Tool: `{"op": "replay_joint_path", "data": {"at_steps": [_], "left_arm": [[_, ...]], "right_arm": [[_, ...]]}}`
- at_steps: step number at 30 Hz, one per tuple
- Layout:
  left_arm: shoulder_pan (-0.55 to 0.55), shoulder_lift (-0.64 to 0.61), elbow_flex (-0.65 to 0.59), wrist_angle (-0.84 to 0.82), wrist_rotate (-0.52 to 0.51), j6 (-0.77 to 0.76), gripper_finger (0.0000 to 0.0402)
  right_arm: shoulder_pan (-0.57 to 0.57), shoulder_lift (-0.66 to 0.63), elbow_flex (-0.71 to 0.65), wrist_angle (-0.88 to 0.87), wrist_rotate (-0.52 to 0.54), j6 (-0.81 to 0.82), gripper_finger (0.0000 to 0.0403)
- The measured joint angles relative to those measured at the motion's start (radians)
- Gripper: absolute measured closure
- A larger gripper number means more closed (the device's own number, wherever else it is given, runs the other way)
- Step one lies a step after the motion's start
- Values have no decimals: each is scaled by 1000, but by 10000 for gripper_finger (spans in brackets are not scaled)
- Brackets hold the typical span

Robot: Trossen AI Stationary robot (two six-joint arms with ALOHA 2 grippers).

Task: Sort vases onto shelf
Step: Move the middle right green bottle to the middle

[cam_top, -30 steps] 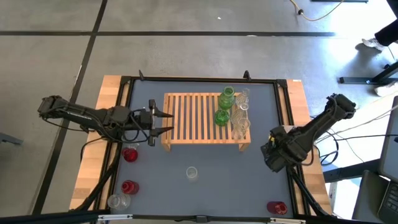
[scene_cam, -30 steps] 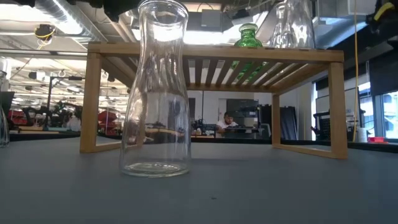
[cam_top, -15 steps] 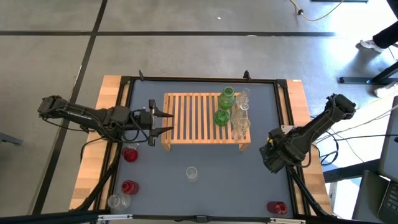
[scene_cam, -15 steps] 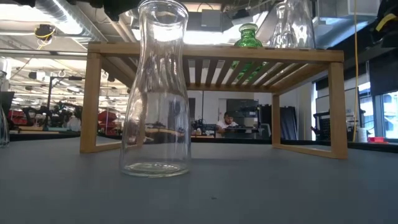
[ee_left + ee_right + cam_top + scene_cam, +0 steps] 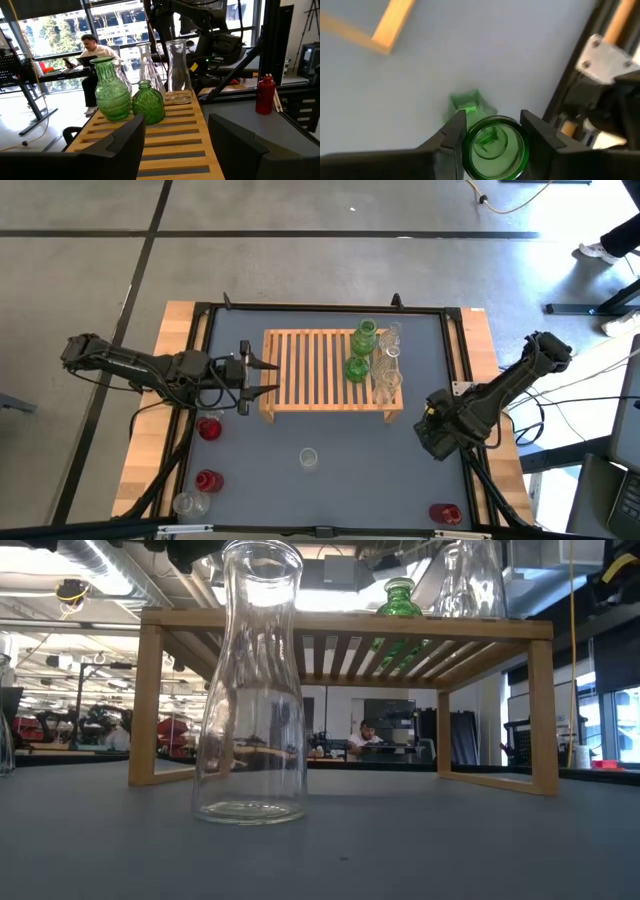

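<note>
Right gripper (image 5: 490, 131) is down at the table's right edge, fingers (image 5: 454, 131) closing around my small green glass vase (image 5: 495, 145)'s neck. I'd centre the rim, pinch firmly, lift straight, then carry left to the slatted light-wood shelf (image 5: 310, 370). Left gripper (image 5: 262, 375) waits, spread, at the shelf's left end.

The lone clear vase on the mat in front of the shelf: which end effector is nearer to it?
Left, slightly. The left end effector waits at the shelf's end; the right end effector stands farther from the clear vase.

Glossy glass vases (image 5: 112, 90) on a matt light-wood slatted shelf (image 5: 165, 145).
</note>
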Motion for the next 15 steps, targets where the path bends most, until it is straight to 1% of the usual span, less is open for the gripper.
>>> {"op": "replay_joint_path", "data": {"at_steps": [4,10,13,15], "left_arm": [[0,0,0,0,-2,0,191],[0,0,0,0,-9,0,191],[0,0,0,0,-10,0,191],[0,0,0,0,-10,0,191]], "right_arm": [[0,0,33,16,-16,-26,259],[1,0,45,108,-20,-70,276],[1,15,46,188,-19,-99,277],[1,33,48,206,-19,-110,273]]}}
